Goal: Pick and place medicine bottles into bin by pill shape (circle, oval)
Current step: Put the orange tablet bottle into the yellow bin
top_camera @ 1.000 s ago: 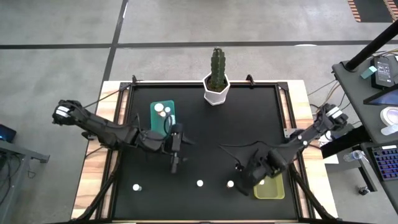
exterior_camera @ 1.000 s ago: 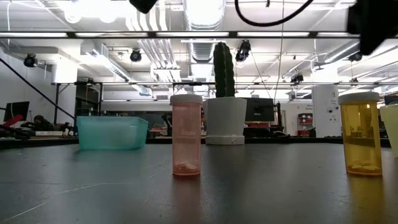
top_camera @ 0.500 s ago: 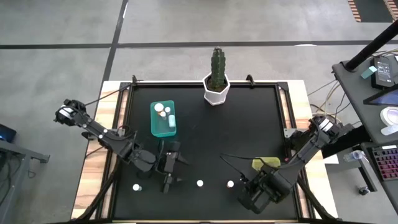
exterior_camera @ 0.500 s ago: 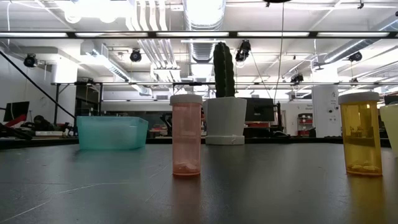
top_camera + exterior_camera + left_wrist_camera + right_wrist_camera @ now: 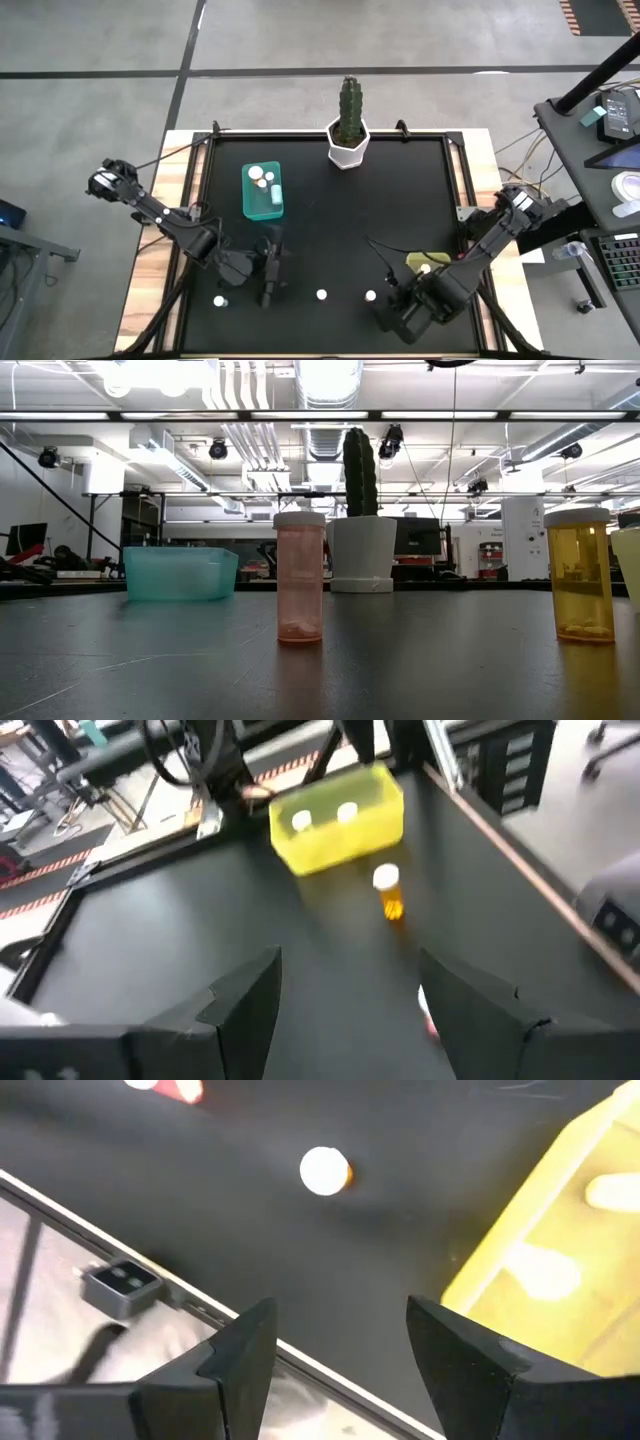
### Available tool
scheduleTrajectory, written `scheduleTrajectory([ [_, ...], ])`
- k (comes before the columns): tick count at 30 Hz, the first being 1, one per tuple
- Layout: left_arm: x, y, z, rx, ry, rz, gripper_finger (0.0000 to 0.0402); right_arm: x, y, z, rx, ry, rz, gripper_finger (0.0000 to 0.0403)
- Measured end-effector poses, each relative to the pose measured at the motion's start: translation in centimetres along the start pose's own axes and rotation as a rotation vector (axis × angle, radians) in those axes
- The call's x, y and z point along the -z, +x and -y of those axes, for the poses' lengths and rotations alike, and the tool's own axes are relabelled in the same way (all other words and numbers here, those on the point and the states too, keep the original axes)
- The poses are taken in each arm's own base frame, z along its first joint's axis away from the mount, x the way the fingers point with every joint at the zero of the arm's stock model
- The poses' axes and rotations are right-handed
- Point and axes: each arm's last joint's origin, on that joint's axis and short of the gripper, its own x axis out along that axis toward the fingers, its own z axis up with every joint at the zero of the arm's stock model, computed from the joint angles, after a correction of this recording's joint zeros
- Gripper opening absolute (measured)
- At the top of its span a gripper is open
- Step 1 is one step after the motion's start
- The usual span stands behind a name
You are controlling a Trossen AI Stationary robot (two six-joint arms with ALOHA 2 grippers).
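Note:
Three white-capped medicine bottles stand upright on the black table near its near edge: one at the left (image 5: 219, 300), a pink one (image 5: 321, 295) (image 5: 299, 580) and an orange one (image 5: 370, 296) (image 5: 580, 575). My left gripper (image 5: 267, 293) (image 5: 350, 1010) is open and empty, between the left and the pink bottle. My right gripper (image 5: 388, 318) (image 5: 340, 1350) is open and empty by the near edge, close to the orange bottle (image 5: 324, 1170). A teal bin (image 5: 264, 190) and a yellow bin (image 5: 425, 263) (image 5: 340, 815) each hold white-capped bottles.
A cactus in a white hexagonal pot (image 5: 348, 140) stands at the table's far edge. My right arm lies over the near part of the yellow bin. The table's near edge (image 5: 150, 1280) is close under my right gripper.
My left gripper has gone from beside the teal bin toward the table's near edge, down among the standing bottles. My right gripper has gone from beside the yellow bin toward the near edge. The bottles and bins have stayed where they were.

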Motion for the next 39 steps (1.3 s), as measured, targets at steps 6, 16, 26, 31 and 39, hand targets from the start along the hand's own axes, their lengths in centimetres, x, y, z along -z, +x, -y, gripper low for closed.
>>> scheduleTrajectory([
  [6,0.3,-1.1,0.1,-0.025,-0.010,-0.040,0.0221,-1.7,0.4,-1.8,-0.009,0.034,0.012,0.0215],
  [16,2.0,-1.9,0.4,-0.018,0.029,-0.076,0.0221,-3.9,2.0,-3.3,0.030,0.107,0.002,0.0214],
  [26,3.0,-3.9,-0.7,-0.023,-0.037,-0.030,0.0221,-5.5,4.1,-3.9,0.088,0.151,-0.046,0.0214],
  [31,3.2,-4.5,-1.0,-0.025,-0.073,-0.002,0.0221,-6.3,5.2,-4.1,0.116,0.146,-0.046,0.0214],
  [39,3.5,-4.9,-1.3,-0.047,-0.093,0.024,0.0221,-6.4,6.8,-4.3,0.158,0.133,-0.055,0.0214],
])
